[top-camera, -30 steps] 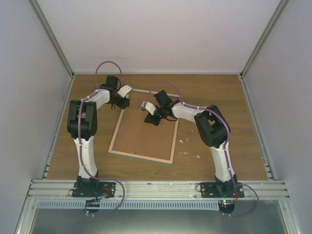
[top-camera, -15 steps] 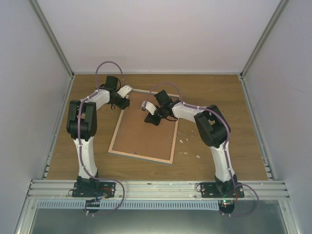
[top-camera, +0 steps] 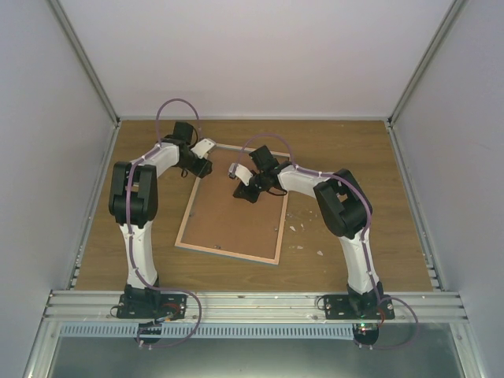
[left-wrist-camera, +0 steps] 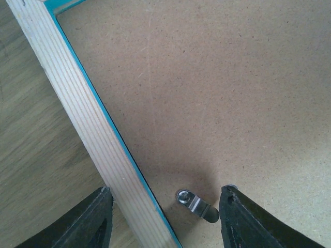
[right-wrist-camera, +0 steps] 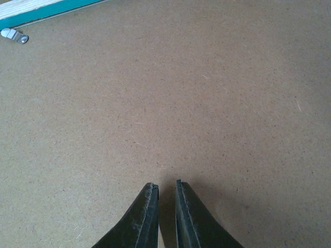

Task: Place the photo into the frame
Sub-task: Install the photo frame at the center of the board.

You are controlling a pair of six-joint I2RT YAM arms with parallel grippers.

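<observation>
The frame (top-camera: 227, 253) lies face down on the table, its brown backing board (top-camera: 235, 220) filling it. The photo is hidden. My left gripper (top-camera: 198, 167) hangs open over the frame's far-left side. In the left wrist view its jaws (left-wrist-camera: 166, 190) straddle the light wood edge (left-wrist-camera: 77, 113) and a small metal turn clip (left-wrist-camera: 196, 205) that lies on the board. My right gripper (top-camera: 242, 193) is slightly open with nothing in it. Its tips (right-wrist-camera: 166, 183) point down at the bare board (right-wrist-camera: 181, 93), near the middle, and another clip (right-wrist-camera: 14, 35) sits beside the teal rim (right-wrist-camera: 46, 13).
Small white scraps (top-camera: 303, 228) lie on the wooden table right of the frame. Grey walls close in the table on three sides. An aluminium rail (top-camera: 252, 303) carrying both arm bases runs along the near edge.
My left gripper's jaws have spread a little wider over the frame edge. The right arm and the frame have not moved.
</observation>
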